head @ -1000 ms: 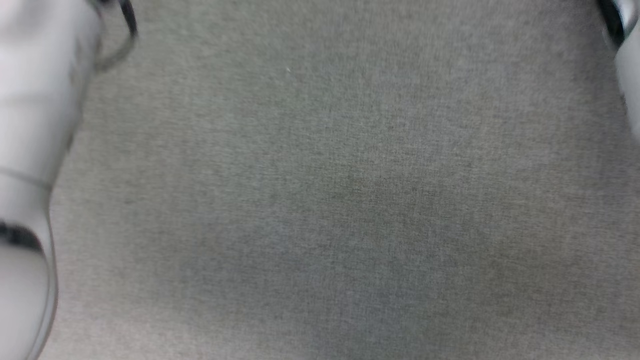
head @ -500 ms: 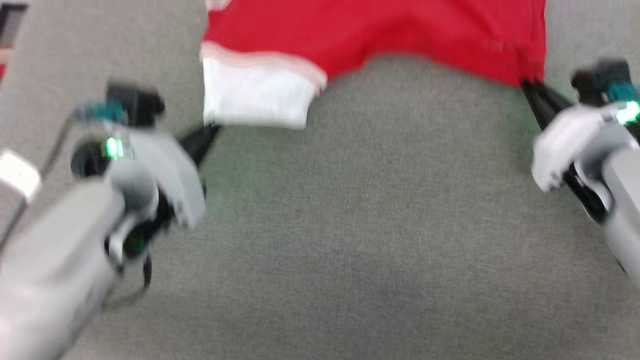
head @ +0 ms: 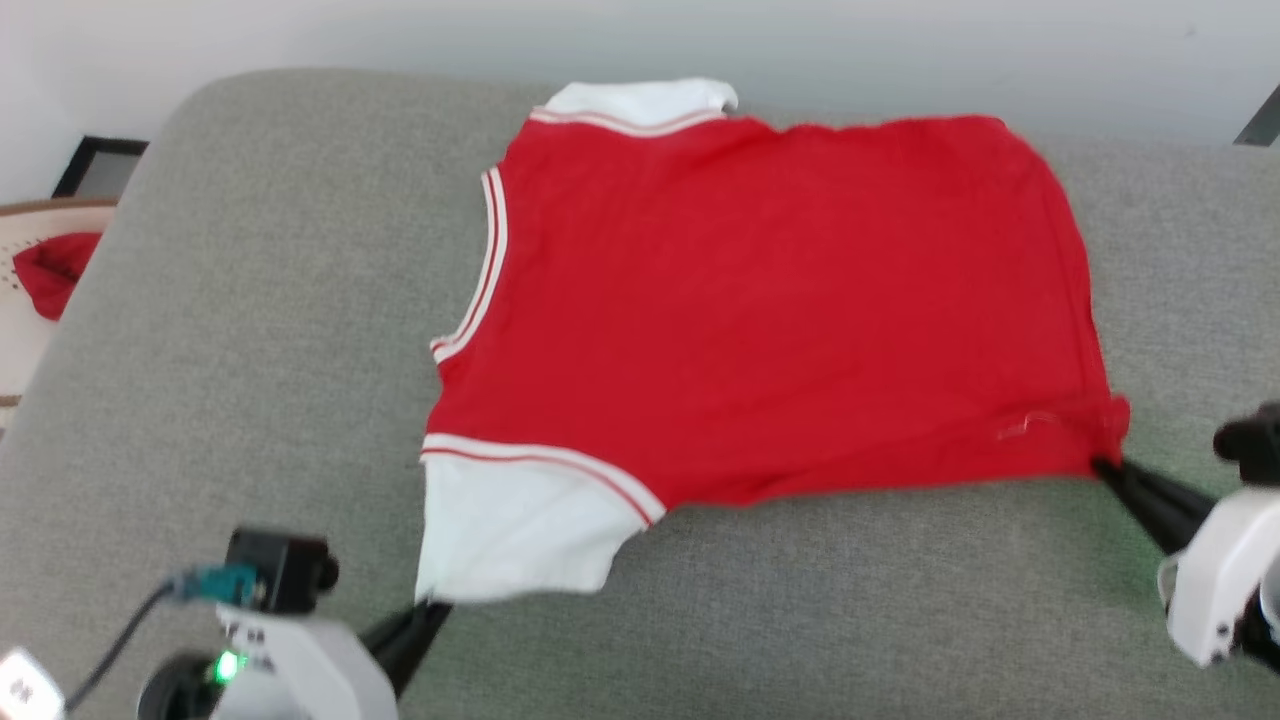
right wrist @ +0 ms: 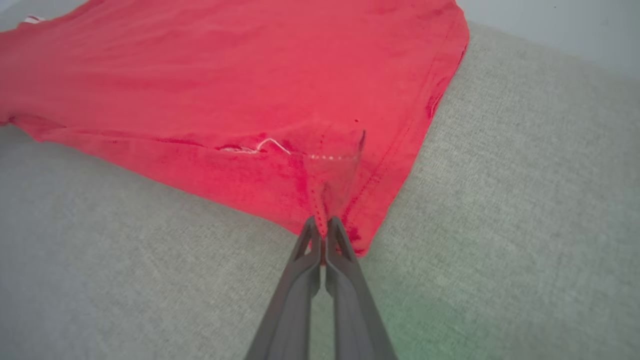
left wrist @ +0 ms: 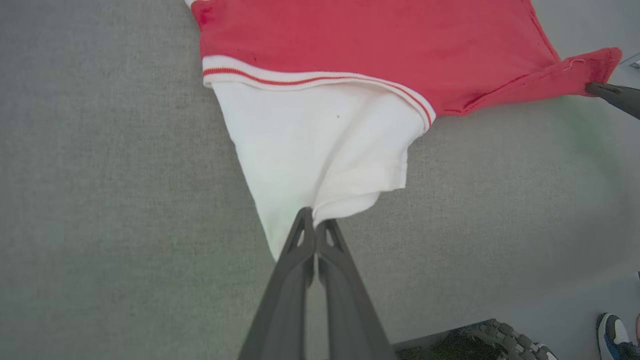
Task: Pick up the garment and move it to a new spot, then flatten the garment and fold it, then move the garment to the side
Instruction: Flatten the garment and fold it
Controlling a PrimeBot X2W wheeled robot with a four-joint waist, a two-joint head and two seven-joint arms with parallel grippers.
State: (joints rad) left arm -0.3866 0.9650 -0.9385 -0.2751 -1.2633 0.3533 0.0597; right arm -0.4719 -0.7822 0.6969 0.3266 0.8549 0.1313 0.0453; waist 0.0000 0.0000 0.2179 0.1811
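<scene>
Both jaws are clenched: your left gripper [left wrist: 315, 226] bites the white sleeve [left wrist: 320, 145], your right gripper [right wrist: 324, 222] the red bottom corner of the jersey shirt [head: 780, 300], which lies spread on the grey fabric cushion [head: 250, 300] backed by a pale wall [head: 400, 30]

Light is soft and even, with only a faint shadow under the shirt's [head: 780, 300] near edge. The head view is slightly blurred, most at its lower corners. Both wrist views are sharper, their red paler. A green glow tints the grey cushion [right wrist: 525, 225] at the right wrist view's lower right.
</scene>
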